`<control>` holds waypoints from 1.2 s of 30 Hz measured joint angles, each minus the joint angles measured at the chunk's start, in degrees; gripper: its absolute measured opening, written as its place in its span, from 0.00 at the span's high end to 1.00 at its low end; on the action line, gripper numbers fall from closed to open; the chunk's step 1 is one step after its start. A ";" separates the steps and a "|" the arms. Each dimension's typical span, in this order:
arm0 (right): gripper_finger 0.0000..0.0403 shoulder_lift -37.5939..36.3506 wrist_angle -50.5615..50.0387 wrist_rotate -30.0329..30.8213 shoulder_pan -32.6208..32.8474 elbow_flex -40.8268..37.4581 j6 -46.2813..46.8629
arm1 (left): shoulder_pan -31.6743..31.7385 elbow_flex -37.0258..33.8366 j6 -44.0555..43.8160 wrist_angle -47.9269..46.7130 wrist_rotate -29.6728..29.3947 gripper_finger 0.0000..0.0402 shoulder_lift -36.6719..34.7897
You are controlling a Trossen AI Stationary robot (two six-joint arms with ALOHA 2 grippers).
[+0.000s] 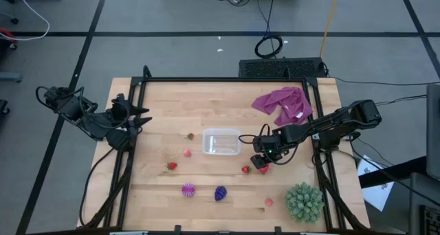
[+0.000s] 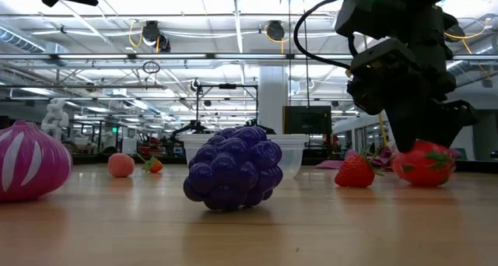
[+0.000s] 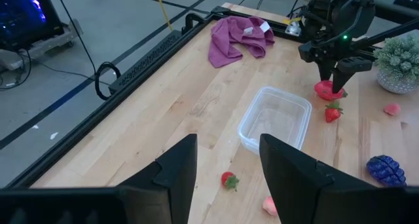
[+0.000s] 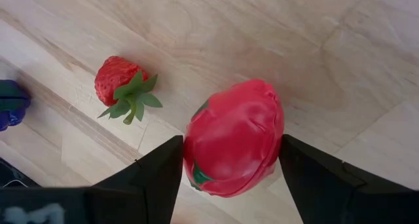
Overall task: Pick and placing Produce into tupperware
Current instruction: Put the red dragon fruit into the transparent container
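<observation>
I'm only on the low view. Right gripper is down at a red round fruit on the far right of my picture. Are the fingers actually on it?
Observer: Yes. In the right wrist view the right gripper has its two dark fingers against both sides of the round red toy fruit.
Operator: Is the box empty? I can't see inside it from here.
Observer: The clear plastic rectangular box holds nothing in the high view.
Operator: Where's the left arm?
Observer: The left gripper hangs at the table's left edge, open and holding nothing.
Operator: Anything behind the box?
Observer: A crumpled magenta cloth lies near the far right corner.
</observation>
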 joint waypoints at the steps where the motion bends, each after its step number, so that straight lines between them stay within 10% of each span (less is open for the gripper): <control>1: 0.42 0.02 0.01 0.00 0.00 0.00 0.00 | 0.02 0.00 -0.01 0.00 0.00 0.58 0.00; 36: 0.42 0.02 1.55 -0.05 0.23 -1.92 0.32 | 0.00 0.00 -0.10 0.02 -0.46 0.58 0.00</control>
